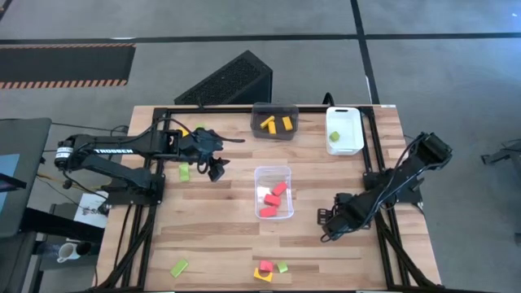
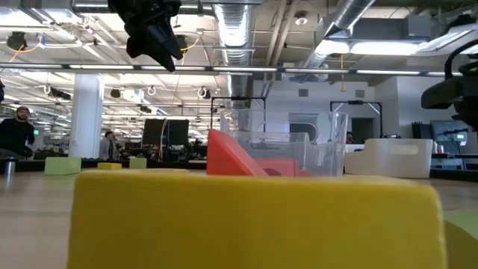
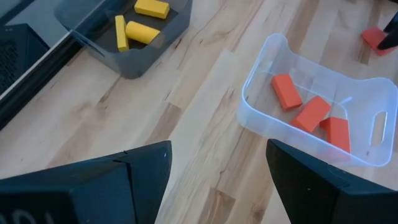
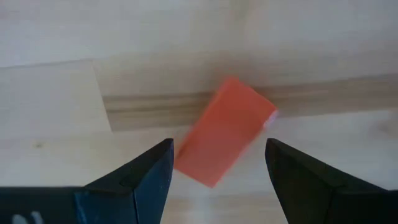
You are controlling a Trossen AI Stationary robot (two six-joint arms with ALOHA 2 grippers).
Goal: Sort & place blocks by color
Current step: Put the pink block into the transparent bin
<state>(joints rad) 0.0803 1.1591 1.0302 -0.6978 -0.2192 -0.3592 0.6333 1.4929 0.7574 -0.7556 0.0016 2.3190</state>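
My left gripper [image 1: 216, 169] hangs open and empty above the table, left of the clear bin [image 1: 273, 192], which holds three red blocks [image 3: 311, 112]. My right gripper [image 4: 217, 155] is open and low over the table, right of the clear bin. A red block [image 4: 224, 130] lies flat on the wood ahead of its fingertips, untouched. The dark bin [image 1: 275, 122] holds yellow blocks [image 3: 142, 30]. The white bin [image 1: 345, 130] holds a green block [image 1: 334, 137]. Loose on the table are a green block [image 1: 184, 172], another green one [image 1: 179, 267], and a red and yellow pair [image 1: 264, 271] next to a small green block [image 1: 282, 266].
A black slatted box [image 1: 232, 80] stands beyond the table's far edge. Dark frame rails [image 1: 370, 163] run along the table's sides. In the low view a yellow block [image 2: 254, 220] fills the foreground, with people far back in the room. Bare wood lies between the clear bin and the near blocks.
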